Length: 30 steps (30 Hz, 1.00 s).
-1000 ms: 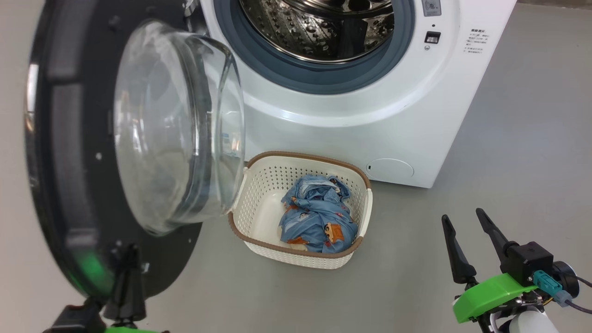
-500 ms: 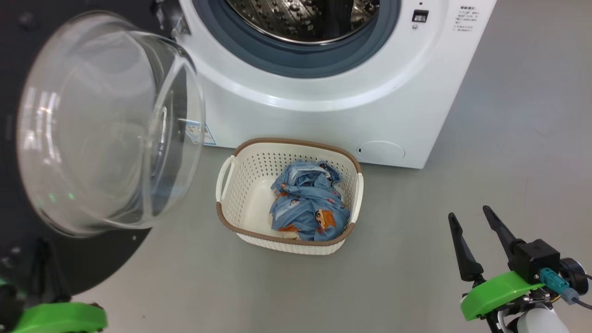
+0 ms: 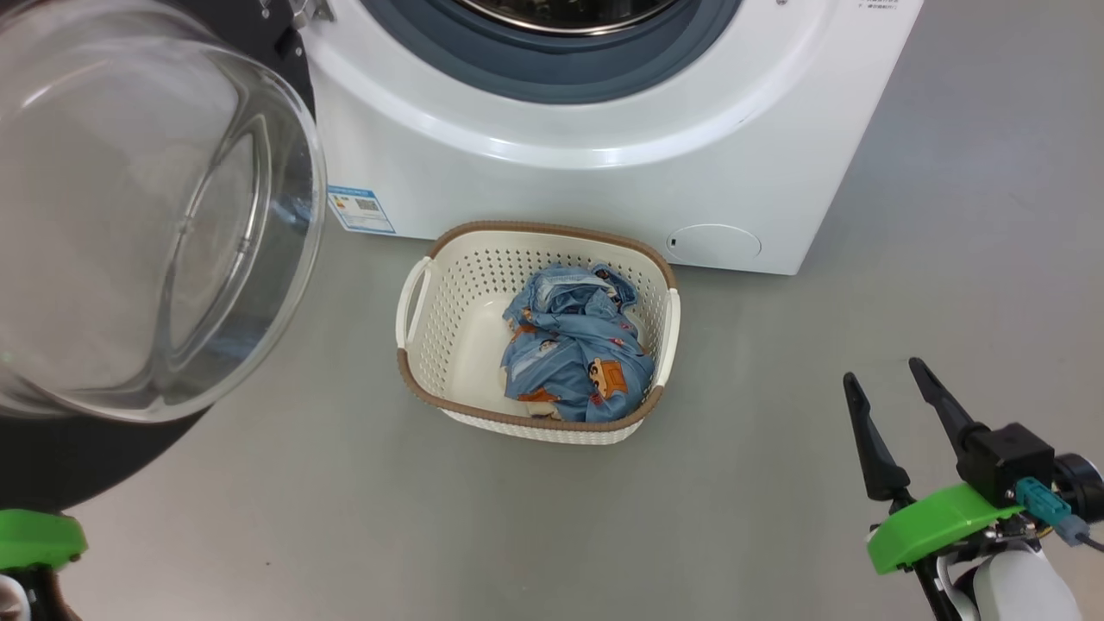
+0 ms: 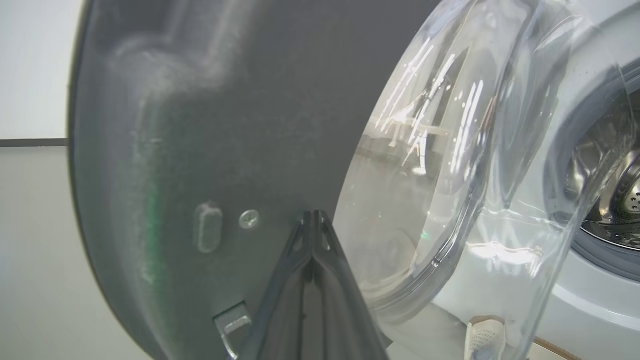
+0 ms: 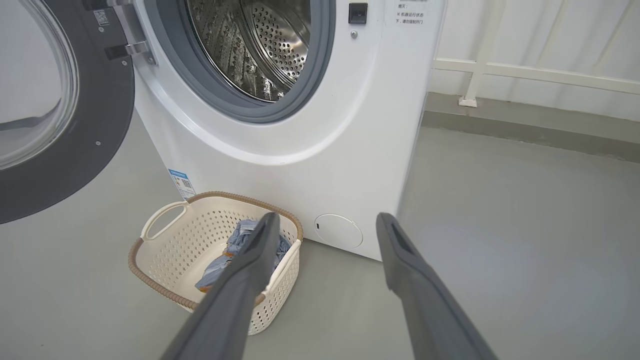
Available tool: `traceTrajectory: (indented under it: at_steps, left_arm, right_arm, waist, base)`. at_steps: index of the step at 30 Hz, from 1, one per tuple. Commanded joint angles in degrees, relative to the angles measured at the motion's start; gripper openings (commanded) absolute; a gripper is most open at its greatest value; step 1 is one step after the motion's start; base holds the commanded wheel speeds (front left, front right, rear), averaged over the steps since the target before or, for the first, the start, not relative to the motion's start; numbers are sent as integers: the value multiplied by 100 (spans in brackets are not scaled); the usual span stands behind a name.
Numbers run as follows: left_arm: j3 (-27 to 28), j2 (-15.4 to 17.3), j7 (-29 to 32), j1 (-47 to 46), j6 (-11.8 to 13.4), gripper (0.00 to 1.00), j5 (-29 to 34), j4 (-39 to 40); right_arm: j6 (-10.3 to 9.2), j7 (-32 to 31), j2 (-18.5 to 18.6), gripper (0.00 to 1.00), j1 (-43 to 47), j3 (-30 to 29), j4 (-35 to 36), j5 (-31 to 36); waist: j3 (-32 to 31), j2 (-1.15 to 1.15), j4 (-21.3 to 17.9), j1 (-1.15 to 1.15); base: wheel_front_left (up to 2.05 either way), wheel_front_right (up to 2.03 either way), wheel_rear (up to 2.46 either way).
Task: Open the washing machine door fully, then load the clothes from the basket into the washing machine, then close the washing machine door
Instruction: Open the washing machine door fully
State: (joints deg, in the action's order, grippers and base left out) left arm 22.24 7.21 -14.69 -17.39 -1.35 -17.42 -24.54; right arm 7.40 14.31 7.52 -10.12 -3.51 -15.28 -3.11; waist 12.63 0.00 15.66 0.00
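My right tool (image 3: pixel 882 371) hangs spread and empty. My left tool (image 4: pixel 312 220) is clenched shut, close to the door (image 4: pixel 200 125), which is swung wide. Beyond them the clothes (image 3: pixel 573 354) lie bunched in the basket (image 3: pixel 457 345) on the floor, just before the washing machine (image 3: pixel 535 190). They look soft, light and floppy, so I'd pinch a raised top fold.

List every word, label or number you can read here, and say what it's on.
Nothing is clear enough to quote.
Blue label, lower front corner of the washing machine: too small to read.
Chinese print, upper front of the machine: too small to read reliably.
White sticker, on the washing machine door near the hinge: blurred.
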Motion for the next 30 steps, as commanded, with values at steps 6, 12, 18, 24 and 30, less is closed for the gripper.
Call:
traceTrajectory:
  at_steps: [6, 12, 18, 24, 30]
  left_arm:
    - [528, 486, -31, -423, -101, 0, 84, -285]
    - [687, 555, -31, -514, -230, 0, 245, -400]
    - [693, 424, -31, -325, -389, 0, 472, -151]
    - [404, -24, -31, 150, -491, 0, 834, 591]
    - [54, -345, -31, 602, -521, 39, 973, 1346]
  right_arm:
    - [9, 64, 72, 100, -236, 182, 126, -7]
    - [9, 64, 45, 100, -255, 190, 83, -28]
    - [9, 66, -28, 100, -229, 174, 13, -50]
    - [9, 68, -100, 100, -151, 129, 3, -82]
    - [9, 68, -178, 100, -98, 154, 5, -91]
  waist:
    - [75, 0, -37, 0]
    - [58, 0, -73, 0]
    - [-102, 0, -113, 0]
    - [-286, 0, -130, 0]
    - [-414, 0, -200, 0]
  base:
    - [0, 0, 0]
    - [0, 0, 0]
    - [0, 0, 0]
    - [0, 0, 0]
    - [0, 0, 0]
